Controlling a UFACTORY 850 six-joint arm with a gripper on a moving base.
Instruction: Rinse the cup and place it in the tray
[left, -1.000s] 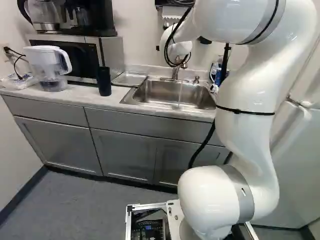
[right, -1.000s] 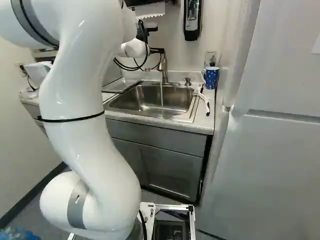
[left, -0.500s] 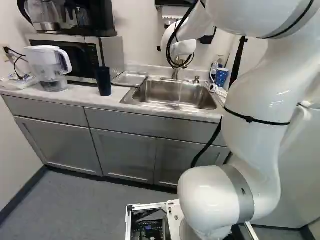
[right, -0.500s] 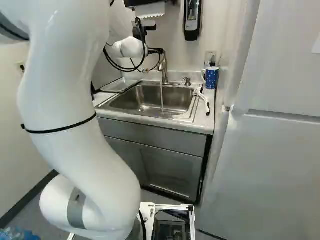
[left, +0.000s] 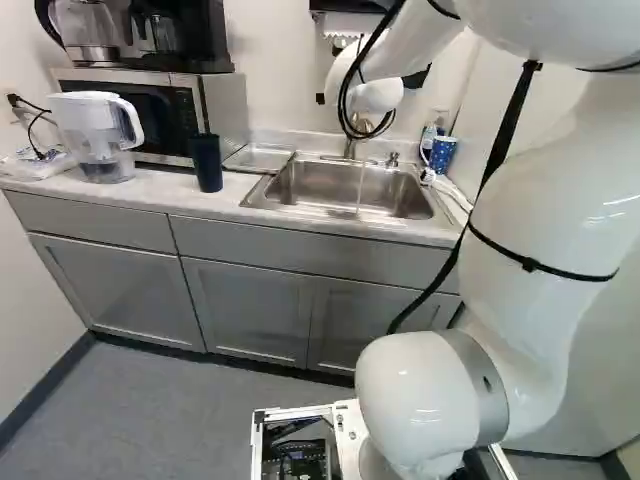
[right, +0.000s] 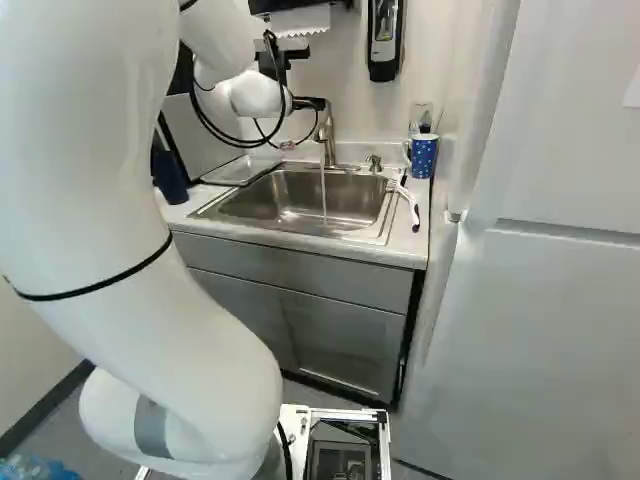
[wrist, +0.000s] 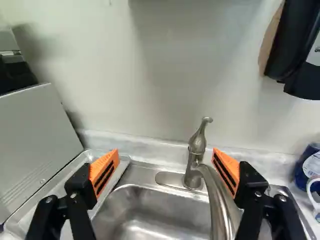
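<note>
A small kitchen corner has a pale wall (left: 270, 60), a light counter (left: 150, 190) over grey cabinets (left: 250, 310), and a white fridge (right: 540, 330) on the right. The steel sink (left: 350, 190) is set into the counter, and a thin stream of water (right: 323, 195) runs from the faucet (right: 328, 135) into it.

The arm (right: 110, 170) reaches toward the wall, its gripper (right: 312, 103) up near the top of the faucet. In the wrist view the gripper (wrist: 165, 156) is spread wide, with the faucet showing in the space between its orange pads (wrist: 104, 172) and nothing held. Whether a finger touches the faucet, I can't tell.

A tall dark cup (left: 207, 162) stands upright on the counter at the left, in front of the microwave (left: 175, 115) and well apart from the gripper. A blue dotted mug (right: 424, 155) stands upright right of the sink; which of the two is the cup to rinse is hard to say. The shallow tray (left: 260, 158) lies between the dark cup and the sink, on the far side of the counter.

Farther left is a water pitcher (left: 98, 135), and a coffee maker (left: 175, 35) sits on the microwave. A brush (right: 405, 200) lies on the right, near the mug.
</note>
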